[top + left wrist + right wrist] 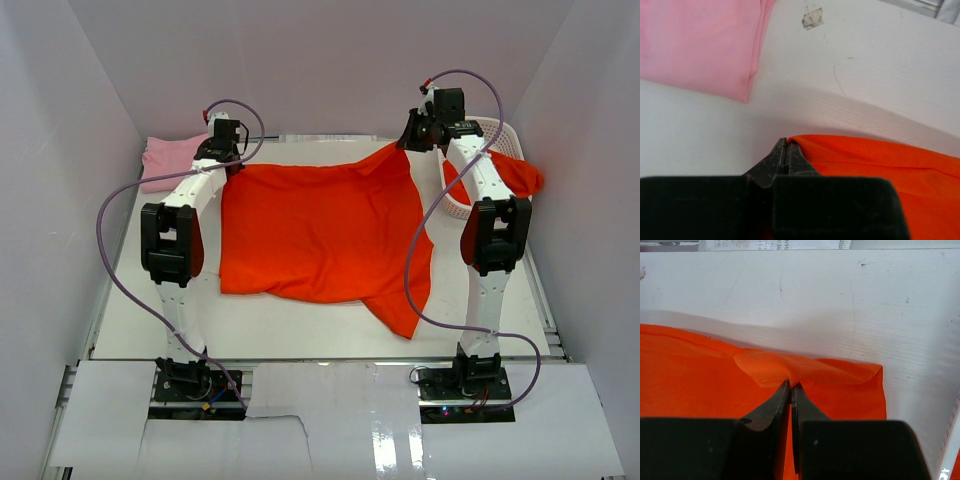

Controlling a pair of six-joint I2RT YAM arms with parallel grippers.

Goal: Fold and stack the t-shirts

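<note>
Between the two grippers an orange t-shirt (320, 235) lies spread on the table (300, 335), its far edge running from one pinch to the other. The left gripper (786, 142) has its jaws pressed together on the shirt's far left corner, with the hem caught right at the tips. The right gripper (791, 382) is clamped on a small raised fold just short of the far right corner, and the cloth rises in a peak towards it. Holding both far corners at once probably serves to pull that edge taut, so the body lies flat before a first fold. Nearer the right arm's base, one part of the shirt trails off in a slack point that no pinch controls.

Just beyond and to the left of the left gripper lies a pink t-shirt (695, 45), flat and apart from the orange one. It is likely the spot for the stack. To the right of the right gripper stands a white basket (490, 125), with a second orange t-shirt (518, 175) draped over its rim, apparently waiting its turn.
</note>
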